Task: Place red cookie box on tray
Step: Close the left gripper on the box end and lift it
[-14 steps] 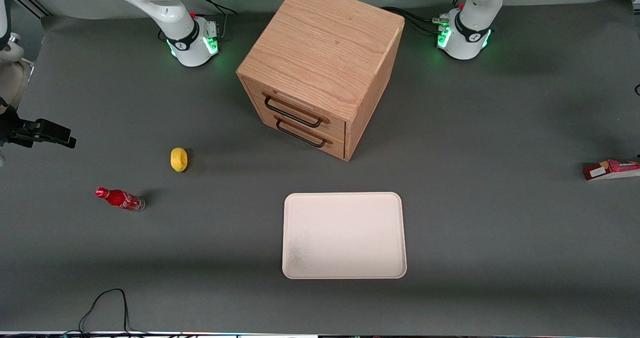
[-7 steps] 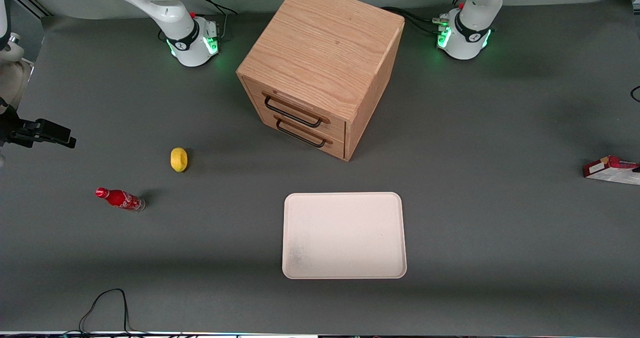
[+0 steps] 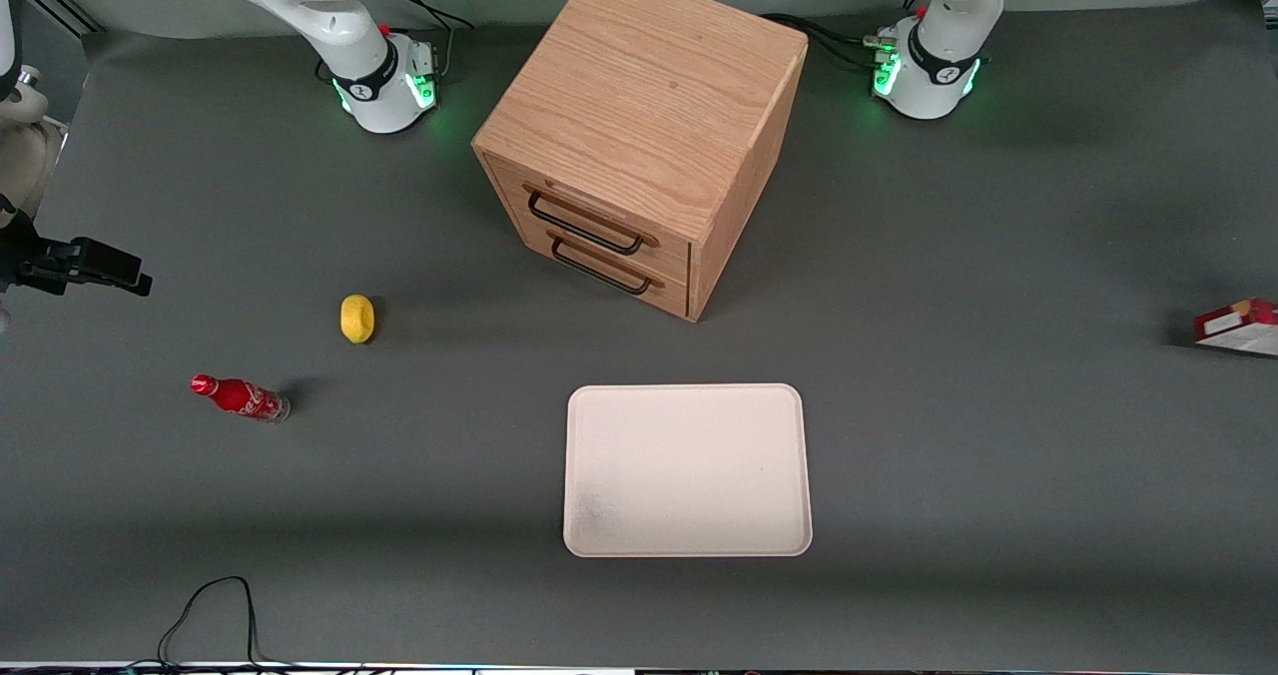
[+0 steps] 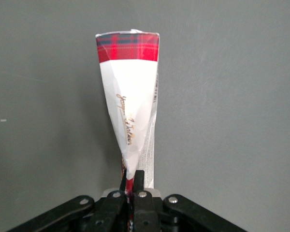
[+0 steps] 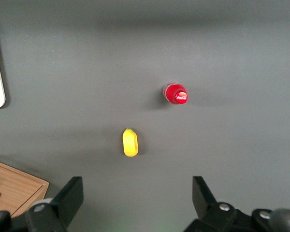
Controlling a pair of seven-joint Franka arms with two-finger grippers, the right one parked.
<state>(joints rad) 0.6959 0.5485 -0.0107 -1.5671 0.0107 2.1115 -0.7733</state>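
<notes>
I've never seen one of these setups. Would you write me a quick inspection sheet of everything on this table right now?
Surface: dark grey table mat.
Job's things: red cookie box pinched at one end by the gripper, toward the working arm's end of the table; cream tray in front of the cabinet's drawers, nothing on it.
Clutter: wooden drawer cabinet, both drawers shut; lemon; small red cola bottle, nearer the front camera than the lemon.
Grippers: left gripper shut on the box.
Cables: black cable at the table edge; cables by the arm bases.
Surroundings: pale wall behind the table, parts of a frame at the upper corners.
</notes>
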